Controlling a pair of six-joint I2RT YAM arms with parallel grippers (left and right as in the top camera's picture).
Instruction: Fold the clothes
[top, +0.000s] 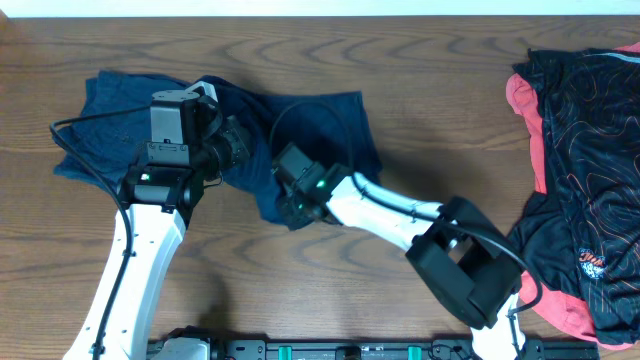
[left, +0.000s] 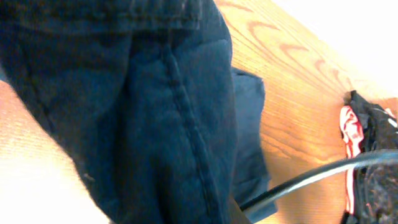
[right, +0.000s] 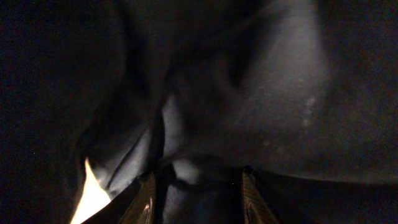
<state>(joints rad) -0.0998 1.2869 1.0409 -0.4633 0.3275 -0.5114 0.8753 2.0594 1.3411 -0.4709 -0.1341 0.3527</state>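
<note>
The navy-blue clothes (top: 320, 125) lie bunched on the wooden table at the upper left of the overhead view. My left gripper (top: 243, 148) is over the middle of the cloth. In the left wrist view the navy cloth (left: 155, 124) hangs right at the camera and hides the fingers, so the gripper looks shut on a fold. My right gripper (top: 288, 195) is at the cloth's near edge. In the right wrist view its two fingers (right: 198, 196) stand apart with dark cloth (right: 280, 93) between and over them.
A black and red patterned garment (top: 590, 170) lies heaped at the table's right edge and also shows in the left wrist view (left: 373, 162). A black cable (left: 311, 180) crosses the left wrist view. Bare wooden table (top: 450, 80) lies between the two garments.
</note>
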